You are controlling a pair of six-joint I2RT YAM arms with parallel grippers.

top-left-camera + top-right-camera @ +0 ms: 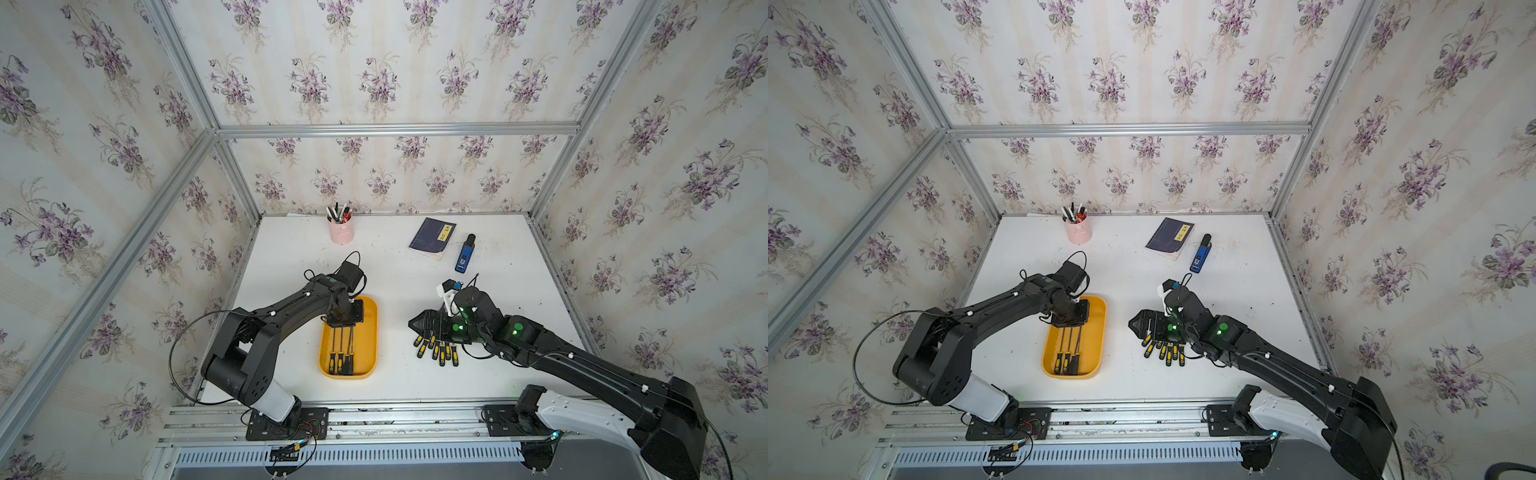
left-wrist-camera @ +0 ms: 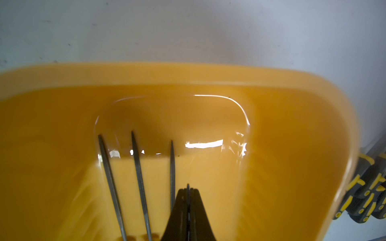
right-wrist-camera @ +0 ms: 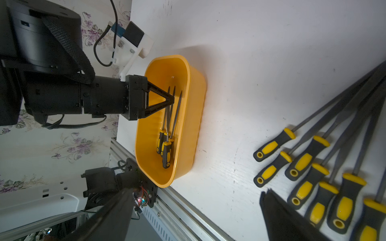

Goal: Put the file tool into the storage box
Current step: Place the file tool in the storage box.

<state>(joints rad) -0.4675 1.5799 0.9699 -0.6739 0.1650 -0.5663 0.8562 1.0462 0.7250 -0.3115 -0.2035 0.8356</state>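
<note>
Back left on the white table (image 1: 415, 378), the pink pen cup (image 1: 341, 233) stands upright near the rear wall, stuffed with pens.

Next along, the left arm reaches out over the storage box (image 1: 369, 332). The left gripper (image 3: 172, 99) points down into the box's far end, its fingers pressed tight together. The left wrist view shows a thin dark sliver between the tips, and whether that is a file pinched there cannot be told.

The orange-yellow box sits flat on the table, left of centre in both top views. Inside it, the boxed files (image 1: 340, 360) lie lengthwise, side by side along its left half. Their black-and-yellow handles face the robot and their bare steel shafts run up under the gripper. The left wrist view shows three shafts spread across the box floor.

Moving right, well apart from the box, the loose files (image 1: 438, 352) lie fanned on the bare table, handles toward the robot. Their shafts disappear beneath the right gripper (image 1: 417, 324). That gripper hangs low over them, pointing toward the box, its jaws spread wide with nothing seen between them. The right wrist view catches the handles up close, with two dark fingers at the frame's bottom edge.

Back right, a dark blue booklet (image 1: 432, 239) lies flat, with a blue device (image 1: 464, 255) lying just beside it.
</note>
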